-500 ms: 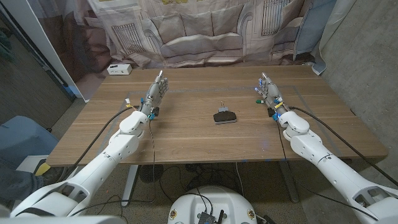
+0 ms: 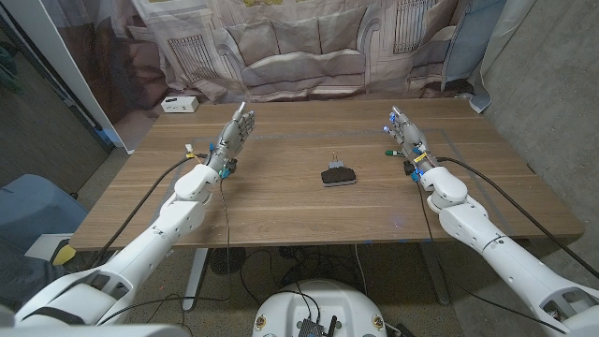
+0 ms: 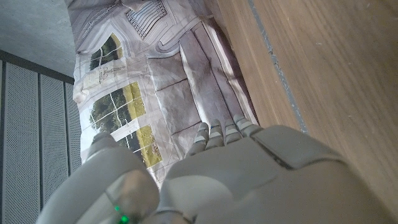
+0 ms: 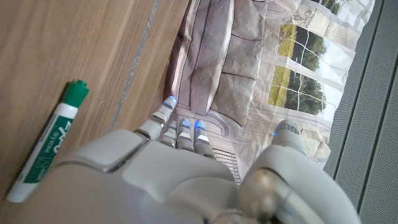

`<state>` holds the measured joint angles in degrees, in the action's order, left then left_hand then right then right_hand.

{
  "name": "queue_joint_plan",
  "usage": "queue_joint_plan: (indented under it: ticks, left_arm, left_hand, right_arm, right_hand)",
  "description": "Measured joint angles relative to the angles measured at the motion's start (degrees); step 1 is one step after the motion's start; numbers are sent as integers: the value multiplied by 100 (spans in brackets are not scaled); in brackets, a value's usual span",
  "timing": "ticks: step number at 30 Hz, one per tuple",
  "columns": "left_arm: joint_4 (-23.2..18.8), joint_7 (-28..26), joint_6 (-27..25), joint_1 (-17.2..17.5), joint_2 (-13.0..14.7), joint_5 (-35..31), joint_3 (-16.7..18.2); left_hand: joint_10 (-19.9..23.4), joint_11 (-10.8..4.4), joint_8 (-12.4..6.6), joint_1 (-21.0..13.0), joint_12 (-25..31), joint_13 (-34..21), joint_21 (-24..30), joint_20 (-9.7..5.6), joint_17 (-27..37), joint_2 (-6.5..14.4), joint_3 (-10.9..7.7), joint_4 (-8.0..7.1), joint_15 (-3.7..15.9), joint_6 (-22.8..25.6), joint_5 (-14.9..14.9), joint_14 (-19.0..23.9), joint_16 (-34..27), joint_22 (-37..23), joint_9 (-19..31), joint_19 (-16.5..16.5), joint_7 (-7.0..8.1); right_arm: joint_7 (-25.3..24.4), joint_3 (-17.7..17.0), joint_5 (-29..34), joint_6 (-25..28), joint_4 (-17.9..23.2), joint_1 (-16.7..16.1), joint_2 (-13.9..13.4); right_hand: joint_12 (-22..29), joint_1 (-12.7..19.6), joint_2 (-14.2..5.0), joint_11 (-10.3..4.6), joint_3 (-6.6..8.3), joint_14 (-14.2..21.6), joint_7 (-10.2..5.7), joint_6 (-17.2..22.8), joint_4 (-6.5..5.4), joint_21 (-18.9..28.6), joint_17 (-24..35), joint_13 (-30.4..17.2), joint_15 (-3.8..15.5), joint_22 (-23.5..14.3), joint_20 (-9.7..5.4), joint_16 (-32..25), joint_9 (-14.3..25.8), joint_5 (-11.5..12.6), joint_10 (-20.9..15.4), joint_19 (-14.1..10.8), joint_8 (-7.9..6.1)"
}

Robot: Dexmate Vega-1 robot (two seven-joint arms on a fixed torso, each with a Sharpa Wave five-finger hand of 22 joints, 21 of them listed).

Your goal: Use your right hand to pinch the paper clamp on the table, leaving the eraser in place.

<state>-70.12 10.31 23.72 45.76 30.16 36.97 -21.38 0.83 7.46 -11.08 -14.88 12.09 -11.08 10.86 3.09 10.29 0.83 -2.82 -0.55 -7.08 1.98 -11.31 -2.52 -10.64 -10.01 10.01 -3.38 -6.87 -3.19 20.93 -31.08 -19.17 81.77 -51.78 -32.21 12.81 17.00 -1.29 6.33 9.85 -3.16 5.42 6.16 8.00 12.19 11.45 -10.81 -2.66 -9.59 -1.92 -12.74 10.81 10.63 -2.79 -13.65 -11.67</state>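
If we reach our empty, spread right hand [image 2: 403, 137] toward the distant clamp [image 2: 338, 173], we risk nudging the marker [image 4: 49, 140] alongside.

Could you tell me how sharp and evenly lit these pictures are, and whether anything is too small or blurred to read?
Head view: even, soft light, no harsh glare; the paper clamp is small, its details hard to read. Right wrist view: the green marker is sharp, while the right robot hand close to the lens looks soft. Left wrist view: the left robot hand is blurred too, the table grain clearer.
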Motion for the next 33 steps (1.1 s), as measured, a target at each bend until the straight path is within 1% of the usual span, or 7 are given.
queue_joint_plan:
  ticks: [3,7,12,19,21,27,33]
  left_arm:
    - [-41,3,0,33,27,13,13]
    - [-205,1,-22,149,124,37,57]
    - [-171,28,22,169,88,93,93]
    - [-82,-13,112,145,14,94,99]
    - [-15,-25,126,107,-61,92,99]
    - [94,-131,157,65,-184,75,78]
    - [159,-142,231,56,-242,90,76]
  left_hand:
    - [77,30,0,0,23,0,32,34,0,0,-22,22,3,102,0,85,-49,0,0,62,-20]
    - [231,20,-45,-30,78,0,56,47,0,30,-22,22,14,263,0,238,-83,1,0,173,-26]
    - [650,-10,-89,-77,199,1,174,50,-17,77,-78,79,77,640,0,719,-150,1,0,610,-60]
    - [1235,-28,-143,-143,320,1,313,165,-17,144,-93,160,128,1199,0,1373,-238,1,-1,1268,-109]
    - [1339,-40,-178,-143,321,1,314,179,-17,144,-92,161,143,1310,0,1491,-238,1,-1,1382,-121]
    - [1408,-35,-178,-167,360,1,314,205,-17,120,-71,186,157,1384,0,1543,-238,1,-1,1412,-113]
    - [1433,-61,-178,-195,360,1,314,205,-16,152,-93,207,136,1411,0,1564,-238,1,-1,1412,-121]
  right_arm:
    - [-38,13,57,-29,102,-52,-35]
    - [-177,28,289,-92,258,-133,-95]
    - [-291,34,481,-136,383,-204,-138]
    - [-337,37,599,-195,425,-252,-177]
    - [-334,37,682,-314,413,-253,-183]
    - [-161,36,591,-422,344,-254,-183]
    - [-126,10,568,-446,422,-304,-208]
  right_hand:
    - [4,14,-15,24,6,52,-20,20,6,0,0,0,10,0,-33,0,0,0,-41,-29,0]
    - [34,68,-9,2,7,74,-20,60,7,0,0,0,13,0,-12,0,0,0,-59,-49,-22]
    - [55,92,-33,-8,23,204,-31,175,23,0,-28,0,62,0,-33,-22,-1,0,-194,-152,-22]
    - [55,151,-32,-28,46,235,-71,214,46,0,-14,1,31,-17,-42,-22,-1,0,-234,-162,-66]
    - [58,176,-57,-24,46,281,-70,216,46,0,-10,1,50,-17,-42,-22,-1,0,-303,-162,-66]
    - [119,210,-92,12,82,440,-89,420,42,0,-10,-27,92,-16,-36,-62,-1,0,-503,-260,-110]
    - [119,264,-99,2,89,440,-112,460,49,0,-10,-27,92,-16,-43,-84,-2,0,-531,-285,-110]
